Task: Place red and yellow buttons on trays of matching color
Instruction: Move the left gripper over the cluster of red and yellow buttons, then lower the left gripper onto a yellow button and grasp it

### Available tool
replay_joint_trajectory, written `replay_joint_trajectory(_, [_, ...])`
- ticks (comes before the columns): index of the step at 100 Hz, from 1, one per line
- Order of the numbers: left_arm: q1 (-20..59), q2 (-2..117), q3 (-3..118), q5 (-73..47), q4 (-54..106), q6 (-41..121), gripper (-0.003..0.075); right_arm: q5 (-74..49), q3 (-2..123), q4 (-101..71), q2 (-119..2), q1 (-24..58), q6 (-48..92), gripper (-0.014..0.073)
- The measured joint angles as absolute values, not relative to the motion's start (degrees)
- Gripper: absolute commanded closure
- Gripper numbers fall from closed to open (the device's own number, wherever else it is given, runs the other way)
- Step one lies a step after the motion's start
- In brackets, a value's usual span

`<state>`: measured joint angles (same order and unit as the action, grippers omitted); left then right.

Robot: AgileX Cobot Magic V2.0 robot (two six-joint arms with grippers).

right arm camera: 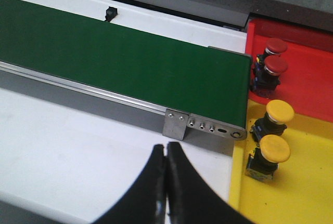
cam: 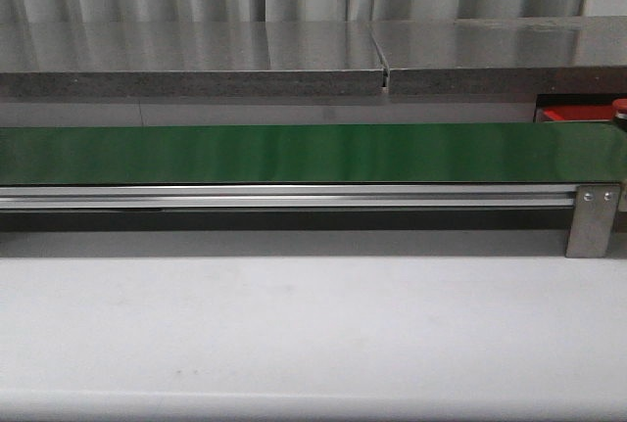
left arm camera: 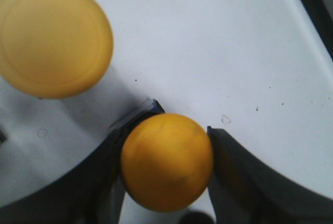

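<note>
Front: green belt (cam: 313,153) bare, red tray (cam: 578,112) far right; left wrist: left gripper (left arm camera: 166,169) fingers pinching a yellow button (left arm camera: 166,168), another upper left (left arm camera: 52,38); right wrist: right gripper (right arm camera: 166,182) fingers pressed together, two red buttons (right arm camera: 274,68) in red tray (right arm camera: 307,83), two yellow (right arm camera: 276,148) in yellow tray (right arm camera: 291,193).

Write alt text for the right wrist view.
The shut right end effector hovers over the white table near the green belt's end. Beyond it, two red buttons stand in a red tray, two yellow buttons in a yellow tray.

A long green belt (cam: 294,153) spans the white table (cam: 294,334), red tray (cam: 578,112) behind.
</note>
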<state>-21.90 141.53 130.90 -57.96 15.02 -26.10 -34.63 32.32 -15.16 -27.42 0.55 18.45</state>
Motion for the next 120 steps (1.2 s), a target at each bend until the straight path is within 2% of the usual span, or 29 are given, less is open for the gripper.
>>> replay_joint_trajectory(17, [-21.90, 141.53, 132.31, -58.71, 15.02, -26.10, 0.0587, -34.63, 32.32, -15.16, -27.42, 0.55, 18.45, 0.0711])
replay_joint_trajectory(45, [-21.90, 139.59, 133.96, -63.75, 14.19, -22.43, 0.0588, -34.63, 32.32, -15.16, -27.42, 0.55, 18.45, 0.0711])
replay_joint_trajectory(81, [-21.52, 131.16, 134.06, -68.20, 11.17, -18.66, 0.0588, -34.63, 32.32, -15.16, -27.42, 0.55, 18.45, 0.0711])
replay_joint_trajectory(120, [-16.07, 124.92, 134.19, -71.62, 9.29, -18.43, 0.0588, -34.63, 32.32, -15.16, -27.42, 0.55, 18.45, 0.0711])
